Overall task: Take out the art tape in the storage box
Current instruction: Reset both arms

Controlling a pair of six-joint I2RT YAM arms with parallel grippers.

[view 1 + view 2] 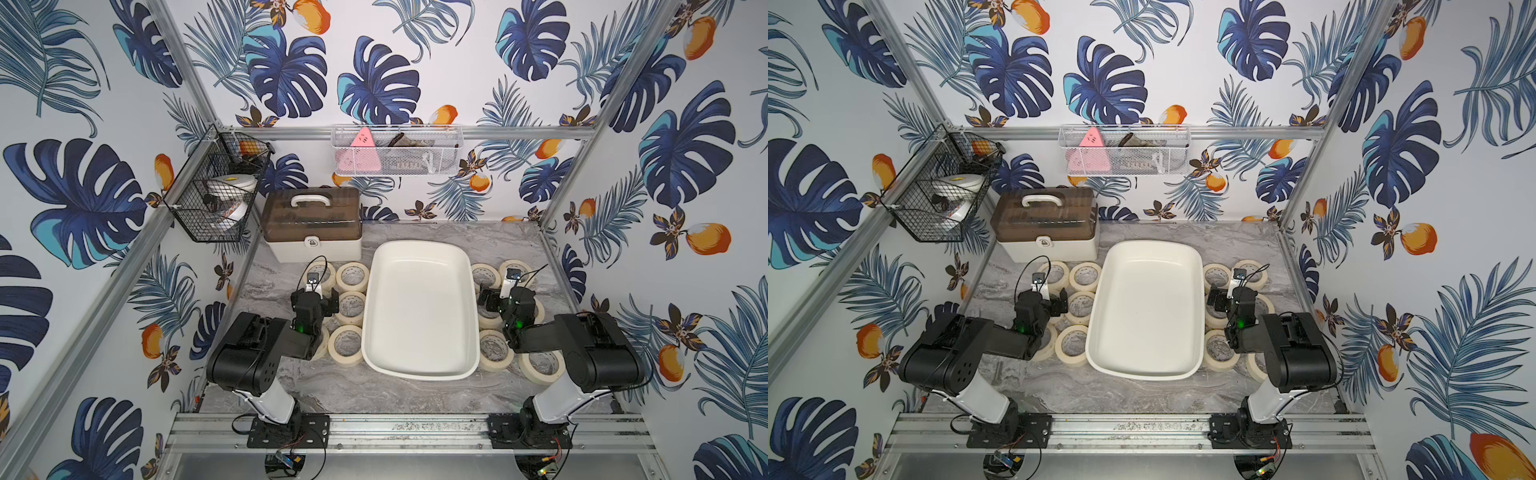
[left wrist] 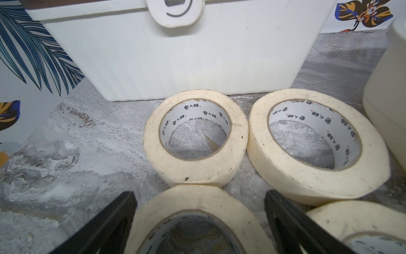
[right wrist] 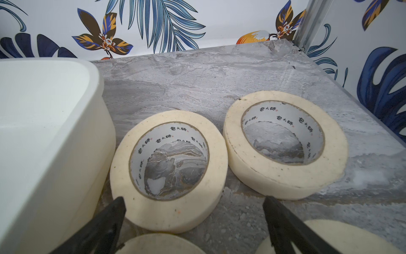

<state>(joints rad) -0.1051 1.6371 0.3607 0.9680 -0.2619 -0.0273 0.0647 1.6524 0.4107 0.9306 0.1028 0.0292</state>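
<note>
The storage box (image 1: pixel 419 311) (image 1: pixel 1148 307) stands in the middle of the table, a cream-white tub with nothing in it. Several rolls of art tape lie flat on the table on both sides of it, such as one roll (image 1: pixel 352 277) on the left and another roll (image 1: pixel 494 349) on the right. My left gripper (image 1: pixel 316 301) (image 2: pixel 198 195) is open, its black fingers astride a roll (image 2: pixel 197 211) without touching it. My right gripper (image 1: pixel 505 299) (image 3: pixel 193 200) is open over the rolls to the right of the box (image 3: pixel 44 121), holding nothing, with two rolls (image 3: pixel 169 158) (image 3: pixel 285 143) just ahead.
A white case with a brown lid (image 1: pixel 311 224) (image 2: pixel 175 55) stands at the back left, right behind the left rolls. A black wire basket (image 1: pixel 216 187) and a white mesh basket (image 1: pixel 395 149) hang on the walls. An aluminium rail (image 1: pixel 407 432) runs along the front.
</note>
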